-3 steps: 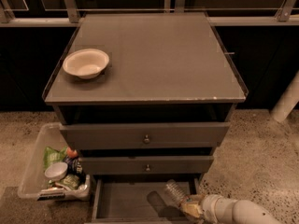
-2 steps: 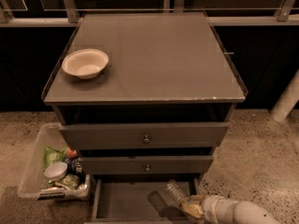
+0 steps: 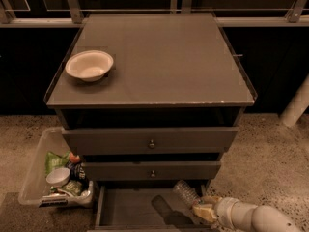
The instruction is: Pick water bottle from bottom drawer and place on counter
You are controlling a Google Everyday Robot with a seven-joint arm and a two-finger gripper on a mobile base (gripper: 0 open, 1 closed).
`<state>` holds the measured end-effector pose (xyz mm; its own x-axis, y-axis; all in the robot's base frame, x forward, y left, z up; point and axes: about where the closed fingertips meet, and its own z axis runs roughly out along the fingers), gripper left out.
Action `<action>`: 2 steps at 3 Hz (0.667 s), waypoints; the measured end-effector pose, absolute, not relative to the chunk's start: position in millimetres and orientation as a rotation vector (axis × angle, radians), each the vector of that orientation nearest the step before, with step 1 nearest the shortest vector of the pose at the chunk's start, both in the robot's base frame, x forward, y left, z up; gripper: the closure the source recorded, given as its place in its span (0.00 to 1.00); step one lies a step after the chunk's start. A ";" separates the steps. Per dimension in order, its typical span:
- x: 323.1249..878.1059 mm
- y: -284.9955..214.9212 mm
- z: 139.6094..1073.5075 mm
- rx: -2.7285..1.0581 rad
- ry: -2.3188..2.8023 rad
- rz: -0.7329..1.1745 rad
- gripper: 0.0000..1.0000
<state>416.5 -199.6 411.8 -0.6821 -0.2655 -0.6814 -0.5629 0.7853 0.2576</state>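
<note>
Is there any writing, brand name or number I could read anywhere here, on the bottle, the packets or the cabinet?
No text can be read.
Water bottle, by the hand over the bottom drawer: nothing legible on it.
Snack packets in the plastic bin: print too blurred.
White bowl, counter: no markings seen.

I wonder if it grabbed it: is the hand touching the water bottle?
Yes. In the camera view the hand, over the bottom drawer, overlaps the water bottle; the fingers hold it.

A white bowl (image 3: 89, 65), plus a clear floor bin (image 3: 35, 179) holding snack packets (image 3: 55, 160).
</note>
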 end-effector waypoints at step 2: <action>407.7 -226.6 592.0 -0.741 2.120 0.365 1.00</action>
<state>407.7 -226.6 592.0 -0.4729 -0.3776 -0.7961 -0.6221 0.7830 -0.0018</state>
